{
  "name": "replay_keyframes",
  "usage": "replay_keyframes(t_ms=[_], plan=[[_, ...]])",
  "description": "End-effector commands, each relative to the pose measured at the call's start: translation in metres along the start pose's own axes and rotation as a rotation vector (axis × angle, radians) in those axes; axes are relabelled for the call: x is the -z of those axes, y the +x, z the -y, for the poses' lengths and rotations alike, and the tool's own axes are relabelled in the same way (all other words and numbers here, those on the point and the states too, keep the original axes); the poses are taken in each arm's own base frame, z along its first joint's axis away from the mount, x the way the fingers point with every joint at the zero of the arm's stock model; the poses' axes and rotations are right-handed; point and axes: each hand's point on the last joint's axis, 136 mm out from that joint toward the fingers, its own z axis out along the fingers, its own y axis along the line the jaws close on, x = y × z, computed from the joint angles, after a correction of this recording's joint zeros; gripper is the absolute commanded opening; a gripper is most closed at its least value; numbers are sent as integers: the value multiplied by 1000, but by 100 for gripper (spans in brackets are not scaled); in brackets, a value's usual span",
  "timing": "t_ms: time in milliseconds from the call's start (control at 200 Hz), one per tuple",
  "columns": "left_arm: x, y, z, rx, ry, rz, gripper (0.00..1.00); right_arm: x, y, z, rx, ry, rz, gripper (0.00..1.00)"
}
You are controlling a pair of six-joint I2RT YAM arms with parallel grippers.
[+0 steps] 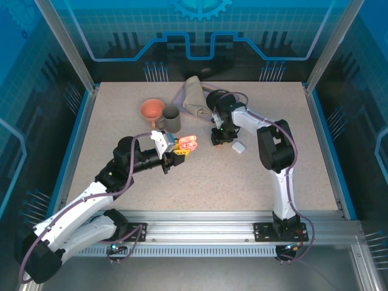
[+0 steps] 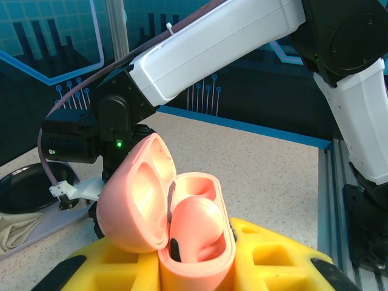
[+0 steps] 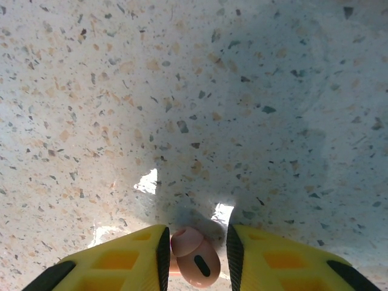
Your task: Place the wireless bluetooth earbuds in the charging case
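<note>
The left fingers (image 1: pixel 177 154) are clenched on a salmon-pink charging case (image 2: pixel 200 267), which sits between their yellow tips. Its lid (image 2: pixel 136 200) is swung wide open and leans away to one side. In the left wrist view a pink earbud (image 2: pixel 197 221) rests inside the open case, rounded side up.

A little farther out over the speckled counter (image 1: pixel 242 194), the right fingers (image 1: pixel 219 138) point straight down. A second pink earbud (image 3: pixel 194 259) lies on the counter between their yellow tips, close to both inner pads, its dark oval patch facing up. The tips are only straddling it, not pinching it.

Just beside the right fingers, toward the counter's right side, a small white case (image 1: pixel 238 147) lies on the surface.

Beyond the open pink case stands a grey mug (image 1: pixel 171 119), upright. An orange cup (image 1: pixel 152 109) sits just beside it on the far left. Farthest back, near the rear edge, a crumpled beige cloth (image 1: pixel 193 97) is heaped beside the right arm's wrist.
</note>
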Motion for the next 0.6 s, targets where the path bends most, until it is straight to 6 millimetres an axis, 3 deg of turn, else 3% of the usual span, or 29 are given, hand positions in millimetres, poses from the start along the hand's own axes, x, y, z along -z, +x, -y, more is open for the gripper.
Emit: replay_keyframes(t_ms=[0,595], plan=[[3,-10,-1,-37,-12,23,0,-10,22,-8,24,21,-90,34],[2,-10,-1,-43,-14,16,0,-15,31,-11,32,53,-121,27]])
